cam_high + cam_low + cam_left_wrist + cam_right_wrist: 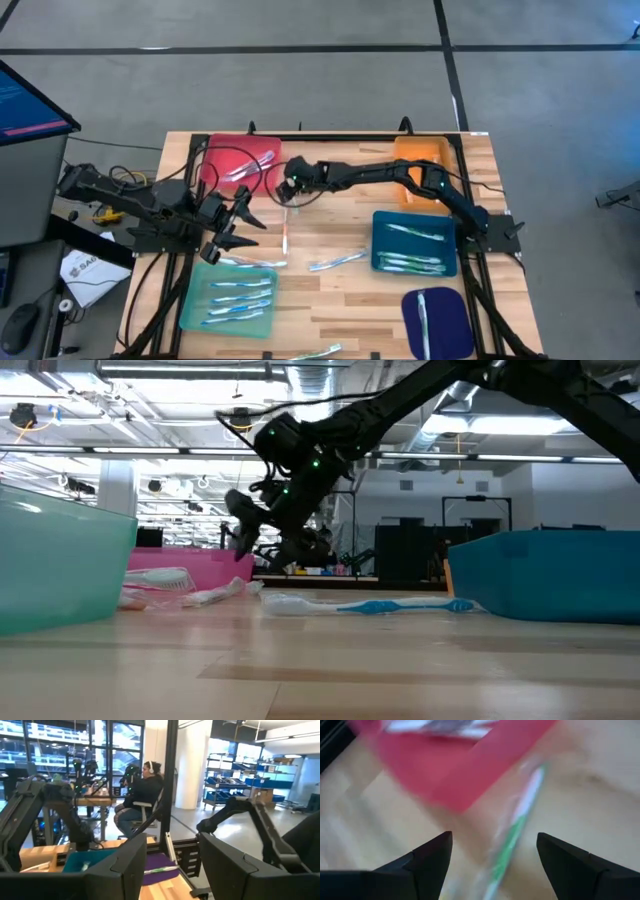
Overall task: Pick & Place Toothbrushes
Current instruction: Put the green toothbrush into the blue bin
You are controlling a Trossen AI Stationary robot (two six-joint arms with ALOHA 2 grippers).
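The right gripper (492, 865), open and empty, hangs over a green toothbrush (517, 827) lying on the table just beside the red tray (455, 765); light, stiff, probably slippery, so grip mid-handle.

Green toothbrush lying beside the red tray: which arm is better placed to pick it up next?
Probably the right. Its open gripper hovers directly over the green toothbrush next to the red tray. The left gripper waits near the teal tray, facing away.
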